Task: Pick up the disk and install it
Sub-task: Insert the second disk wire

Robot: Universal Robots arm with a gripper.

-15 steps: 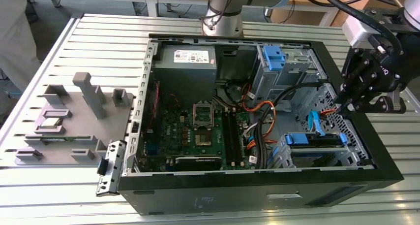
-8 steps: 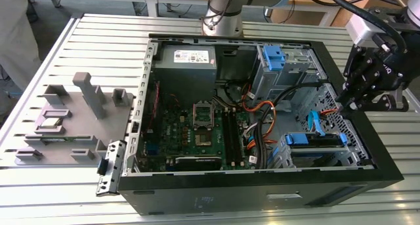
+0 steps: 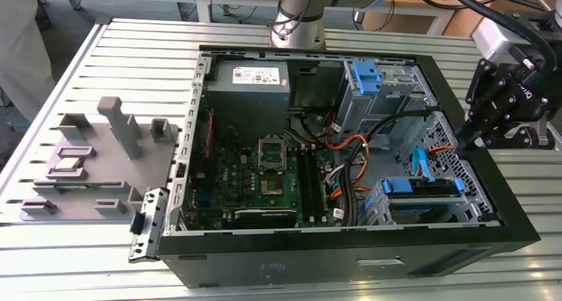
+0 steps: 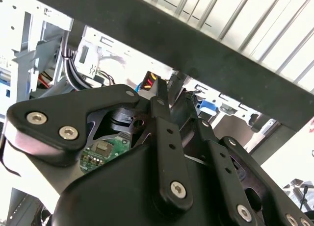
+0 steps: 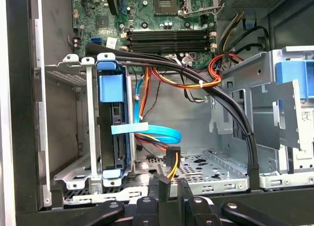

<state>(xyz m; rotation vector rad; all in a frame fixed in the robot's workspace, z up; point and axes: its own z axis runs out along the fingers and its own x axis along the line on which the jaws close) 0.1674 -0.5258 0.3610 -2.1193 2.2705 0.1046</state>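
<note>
The disk [image 5: 112, 133] sits upright in its blue carrier inside the drive cage [image 5: 83, 138] of the open computer case [image 3: 351, 261], already seated beside the motherboard [image 3: 263, 176]. The gripper [image 3: 478, 139] hovers at the case's rim near that cage; its fingers [image 5: 164, 189] are nearly together, holding a black cable connector.

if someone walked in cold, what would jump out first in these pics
The open black computer case lying on the slatted table, its green motherboard bared, dominates the exterior view. Next is the black gripper hanging over the case's rim on the exterior view's right, with a black cable connector in it. In the first wrist view, the disk in its blue carrier stands upright in a metal bay, with orange and black cables arching past.
</note>
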